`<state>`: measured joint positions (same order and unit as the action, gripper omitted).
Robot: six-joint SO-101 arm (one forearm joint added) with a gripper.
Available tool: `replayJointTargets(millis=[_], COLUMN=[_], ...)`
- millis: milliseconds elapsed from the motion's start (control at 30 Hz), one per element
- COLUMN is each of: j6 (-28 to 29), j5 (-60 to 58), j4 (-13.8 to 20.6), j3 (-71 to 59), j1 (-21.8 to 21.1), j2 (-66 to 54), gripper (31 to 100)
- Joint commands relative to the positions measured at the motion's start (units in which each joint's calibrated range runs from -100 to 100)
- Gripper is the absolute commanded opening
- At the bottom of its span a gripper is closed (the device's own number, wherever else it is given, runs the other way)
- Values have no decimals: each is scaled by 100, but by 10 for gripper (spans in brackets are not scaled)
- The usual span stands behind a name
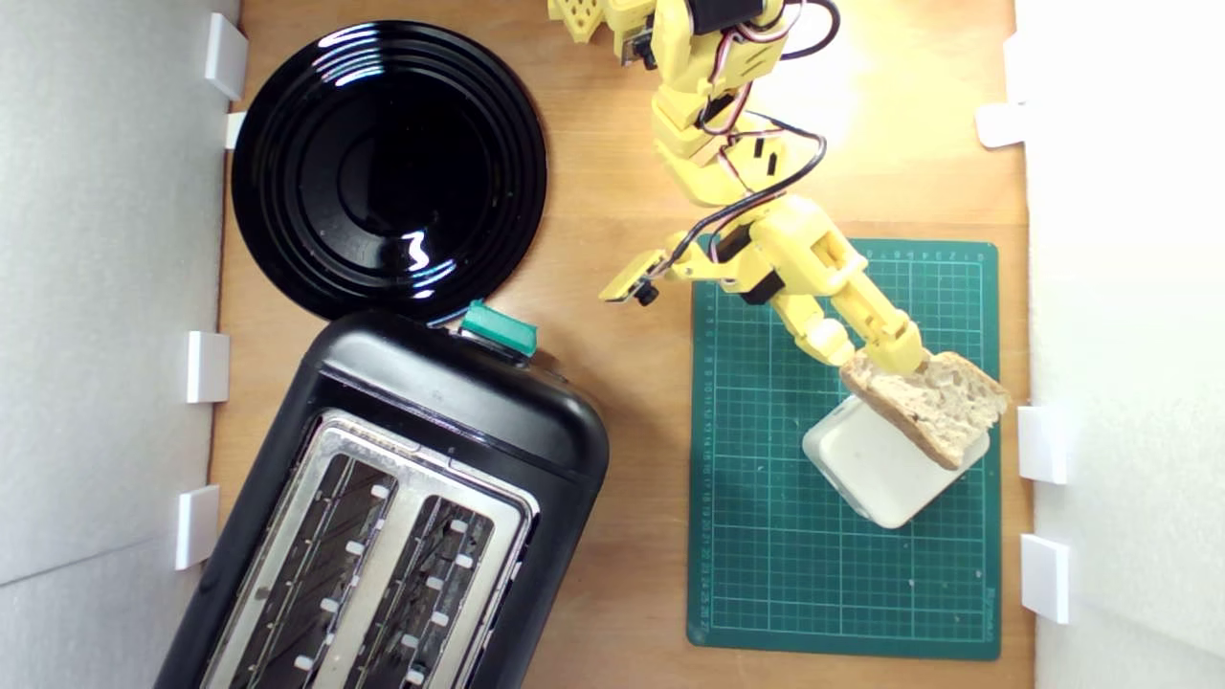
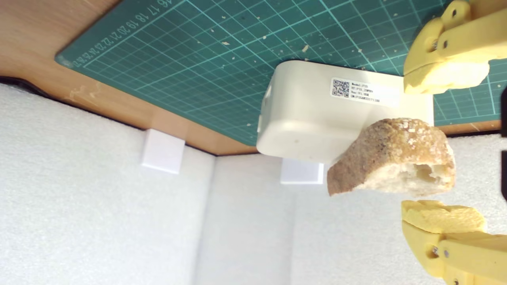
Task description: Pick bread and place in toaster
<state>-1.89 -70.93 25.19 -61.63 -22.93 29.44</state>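
Your gripper (image 1: 885,359) looks spread around the bread (image 1: 933,402), contact unclear; white block (image 1: 885,474) beneath; toaster (image 1: 402,517) at 9 o'clock.

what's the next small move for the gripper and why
Probably close the gripper on the bread. In the wrist view its fingers sit on either side of the slice with gaps showing, and the bread leans on the white block, far from the toaster.

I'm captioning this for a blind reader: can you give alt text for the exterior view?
From above, a yellow arm's gripper meets a bread slice lying across a white block on a green mat. A black toaster and black plate sit toward the exterior view's left.
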Motion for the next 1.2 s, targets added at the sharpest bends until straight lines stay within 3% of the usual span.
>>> replayJointTargets(millis=[0, 867, 933, 1033, 1167], j6=[24, 181, 186, 186, 186], j5=[-185, -176, -176, -185, -185], j4=[-53, -62, -62, -62, -62], j3=[185, 720, 720, 711, 711], j1=[-92, -92, -92, -92, -84], j2=[-82, 167, 167, 167, 167], gripper=[889, 885, 863, 750, 702])
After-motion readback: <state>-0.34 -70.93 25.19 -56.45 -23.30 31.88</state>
